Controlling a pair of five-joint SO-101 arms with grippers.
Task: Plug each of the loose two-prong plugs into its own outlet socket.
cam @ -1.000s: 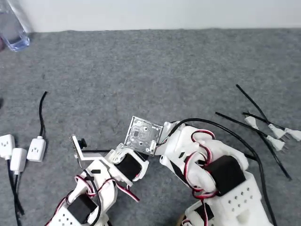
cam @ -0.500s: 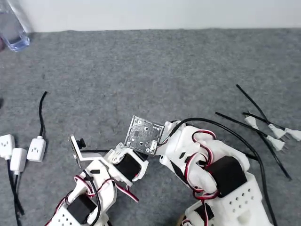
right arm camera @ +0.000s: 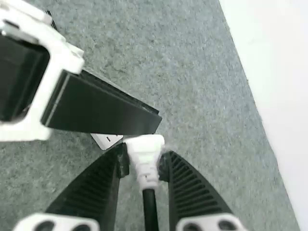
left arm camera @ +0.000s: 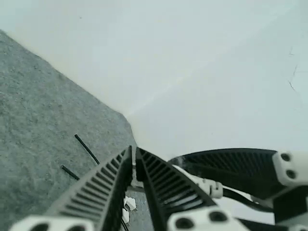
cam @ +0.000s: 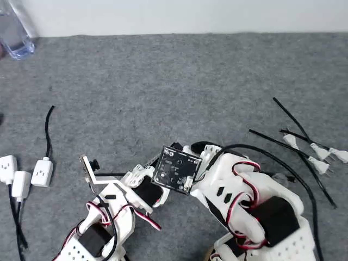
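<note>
My right gripper (right arm camera: pixel 143 161) is shut on a white two-prong plug (right arm camera: pixel 144 147), whose black cord (right arm camera: pixel 149 207) runs back between the fingers. Just past the plug lies a black bar of the other arm (right arm camera: pixel 96 108). My left gripper (left arm camera: pixel 134 161) is shut with nothing in it and points towards the wall. In the high view both arms sit low at the front, the right arm (cam: pixel 255 206) beside the left arm (cam: pixel 109 217). White outlet sockets (cam: pixel 42 171) lie at the left edge. Loose white plugs (cam: pixel 321 153) on black cords lie at the right.
A clear plastic container (cam: pixel 13 32) stands at the far left corner by the white wall (cam: pixel 190 16). Grey carpet (cam: pixel 163 87) covers the table. A black cable (cam: pixel 293 179) loops over the right arm. A camera board (cam: pixel 175 169) sits between the two arms.
The right arm's wrist has turned and drawn back towards the front, so its camera board now sits lower and looks dark. The left arm has barely shifted.
</note>
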